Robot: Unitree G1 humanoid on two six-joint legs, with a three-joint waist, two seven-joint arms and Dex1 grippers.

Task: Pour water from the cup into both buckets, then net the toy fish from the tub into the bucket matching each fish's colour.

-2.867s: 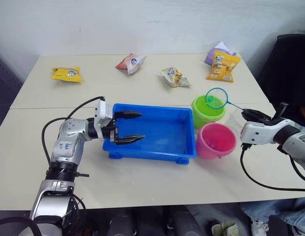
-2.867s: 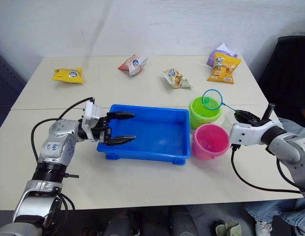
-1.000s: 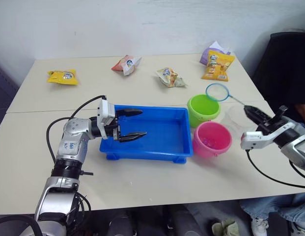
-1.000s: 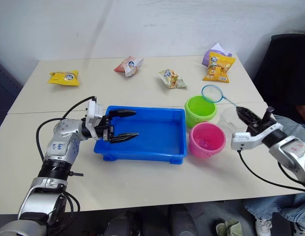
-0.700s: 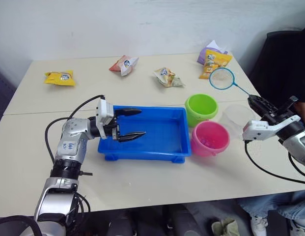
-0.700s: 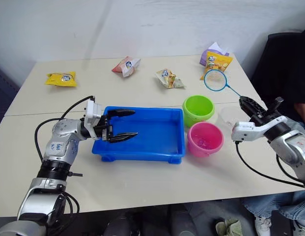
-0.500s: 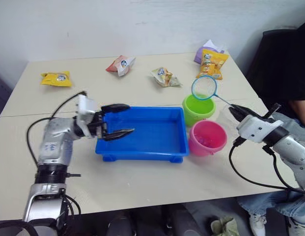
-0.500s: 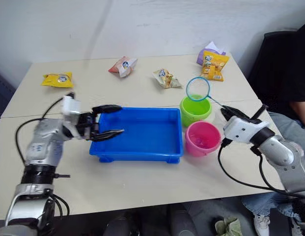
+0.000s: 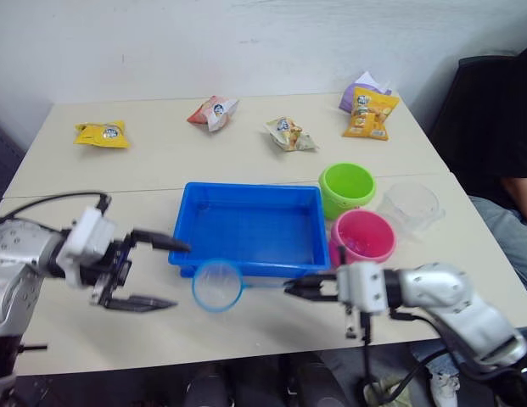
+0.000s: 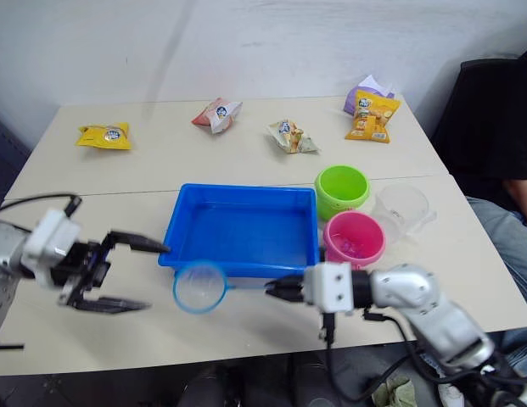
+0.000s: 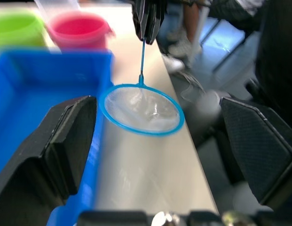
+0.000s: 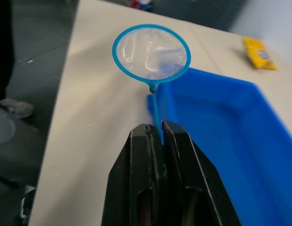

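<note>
The net (image 9: 218,286) sits between the two grippers — its hoop ahead of the left gripper (image 9: 153,275)'s spread fingers, its handle running back into the right gripper (image 9: 299,288)'s closed fingertips, with the tub (image 9: 246,229) just beyond.

Pale desk (image 9: 246,331), blue tub (image 9: 250,229) at its middle, green bucket (image 9: 347,188), pink bucket (image 9: 362,240) and clear cup (image 9: 409,206) beside it, five snack packets along the far edge

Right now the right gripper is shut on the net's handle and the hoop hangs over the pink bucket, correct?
Not quite. The right gripper is shut on the net handle, but the head views show the hoop in front of the tub, not over the pink bucket.
</note>
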